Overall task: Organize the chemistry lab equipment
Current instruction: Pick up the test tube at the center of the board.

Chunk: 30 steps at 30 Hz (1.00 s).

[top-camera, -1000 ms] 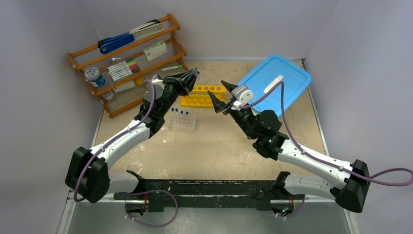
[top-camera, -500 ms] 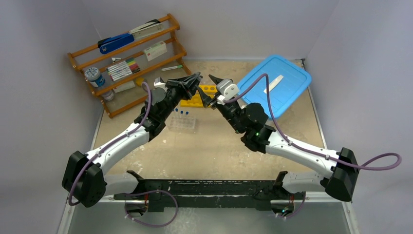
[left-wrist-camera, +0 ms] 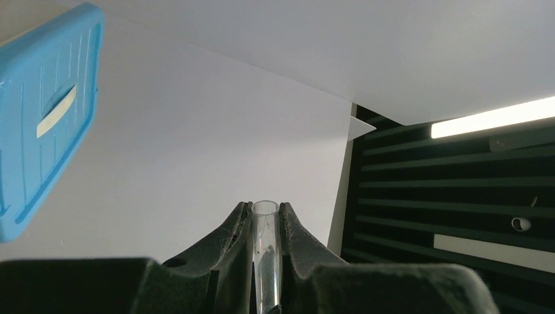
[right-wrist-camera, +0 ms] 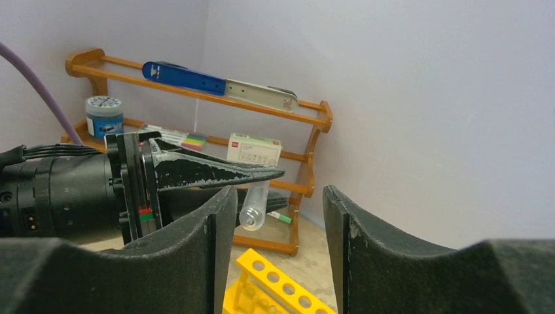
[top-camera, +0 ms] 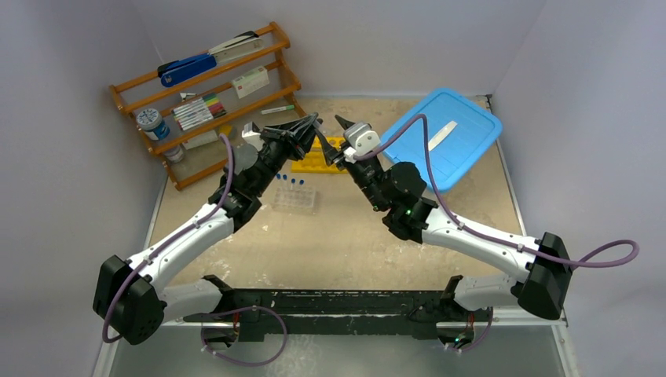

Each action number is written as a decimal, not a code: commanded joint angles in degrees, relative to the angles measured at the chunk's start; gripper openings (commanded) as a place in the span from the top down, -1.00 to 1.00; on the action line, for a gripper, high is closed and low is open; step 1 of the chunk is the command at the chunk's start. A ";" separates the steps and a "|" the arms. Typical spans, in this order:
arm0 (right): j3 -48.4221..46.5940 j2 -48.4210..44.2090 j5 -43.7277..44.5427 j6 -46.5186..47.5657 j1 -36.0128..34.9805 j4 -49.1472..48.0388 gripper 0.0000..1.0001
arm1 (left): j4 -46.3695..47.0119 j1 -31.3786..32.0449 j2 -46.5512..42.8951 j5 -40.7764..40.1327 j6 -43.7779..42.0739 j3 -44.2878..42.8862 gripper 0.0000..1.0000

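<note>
**Status.** The left tool [top-camera: 312,125] is clamped on 1 clear tube [left-wrist-camera: 266,261]. In the left wrist view the tube is seen between both fingers, its open rim projecting past the tips. No cap is visible on it. The tube is held in the air above the far-left end of the yellow rack [top-camera: 312,163], not upright. The right tool [right-wrist-camera: 278,196] is positioned above the same end of the rack with its jaws apart. In the right wrist view the free end of the tube lies ahead of the gap between them. No contact between the right tool and the tube can be confirmed. The clear tube tray [top-camera: 294,198], with blue-capped tubes [top-camera: 290,180] standing in it, is located on the worktop [top-camera: 353,243] just near-left of the rack.

**Step in hand (judged).** A transfer of the tube from the left tool to the right tool appears to be in preparation, for later placement in the rack.

**Hazards.**
1. The tube may be dropped onto the rack if the left tool is released before the right tool is fully clamped.
2. The fingers of the 2 tools are close together; a misjudged approach may cause a collision and knock the tube loose.
3. Only a short length of tube is exposed, so a shallow grip may allow slipping or tilting.
4. Excess clamping force may crack the tube.
</note>
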<state>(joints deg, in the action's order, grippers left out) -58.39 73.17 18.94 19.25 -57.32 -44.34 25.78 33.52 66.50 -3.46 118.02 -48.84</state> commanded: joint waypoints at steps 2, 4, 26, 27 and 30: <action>-1.70 -1.22 2.65 1.07 -0.12 -4.27 0.04 | 4.01 -0.12 -0.27 1.66 0.81 -0.07 1.00; -1.40 -1.59 2.33 1.07 -0.20 -4.52 0.13 | 4.44 -0.09 0.01 2.08 0.89 0.04 1.00; -1.86 -2.73 1.04 -0.63 -0.17 -0.81 0.76 | 9.93 -0.97 -0.27 1.57 0.24 6.14 0.36; -1.94 -2.91 1.40 -0.82 -0.10 -0.22 0.77 | 7.95 -1.30 -1.13 0.57 -1.65 6.20 0.33; -3.33 -3.43 3.01 -3.27 -0.10 3.78 0.79 | -3.00 -2.81 -5.08 -5.85 -11.34 5.36 0.24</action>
<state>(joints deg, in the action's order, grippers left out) -58.39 72.90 19.11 18.87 -57.69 -41.39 31.35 32.67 66.65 -2.37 117.25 -42.94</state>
